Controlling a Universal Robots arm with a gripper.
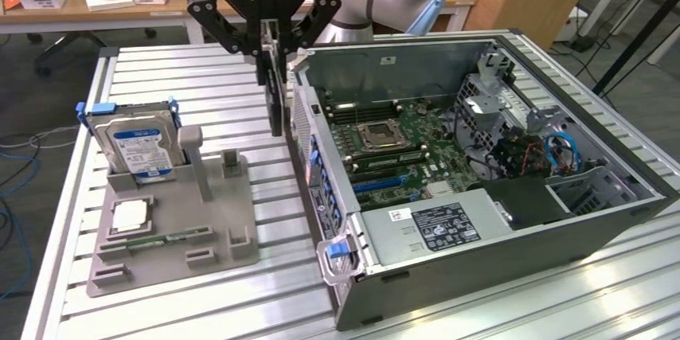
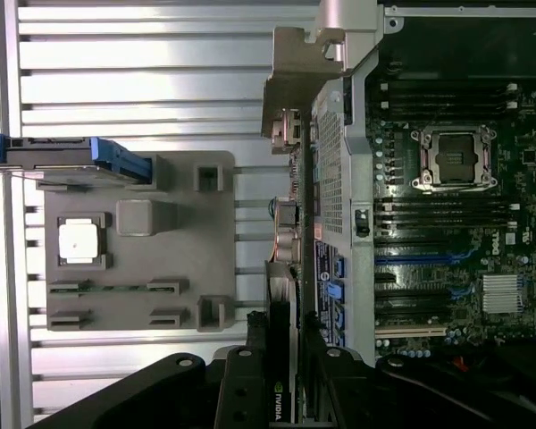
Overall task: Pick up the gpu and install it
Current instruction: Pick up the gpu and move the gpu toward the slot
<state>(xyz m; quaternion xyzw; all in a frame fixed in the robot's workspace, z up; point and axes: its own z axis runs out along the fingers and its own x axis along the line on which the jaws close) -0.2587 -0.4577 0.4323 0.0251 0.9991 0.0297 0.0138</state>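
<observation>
I am standing by a silver metal table (image 1: 191, 69) made of long bars, with a wooden desk (image 1: 95, 5) behind it. On the table lies a big computer box (image 1: 595, 220) with its side open, so I can see the green board (image 1: 409, 137) inside. On the exterior view's left sits a gray holder (image 1: 170, 236). A hard drive (image 1: 138, 145) with a blue and white label stands in it. A small square chip (image 1: 130, 214) and a thin green memory stick (image 1: 159, 240) lie in it too.

The black claw (image 1: 271, 52) is up in the air. It is closed tight on the gpu (image 1: 275, 105) and pinches the card by its top edge. The gpu hangs straight down, thin side toward me, like a slice of bread held up. It is over the bare table, between the gray holder and the computer box, just beside the box's outer wall. In the wrist view its shiny metal end (image 2: 295, 80) sticks out near the corner of the box.

So the picking up looks done, since the card touches nothing but the claw. The putting in is not done. The gpu is outside the box and not in any slot on the green board.
</observation>
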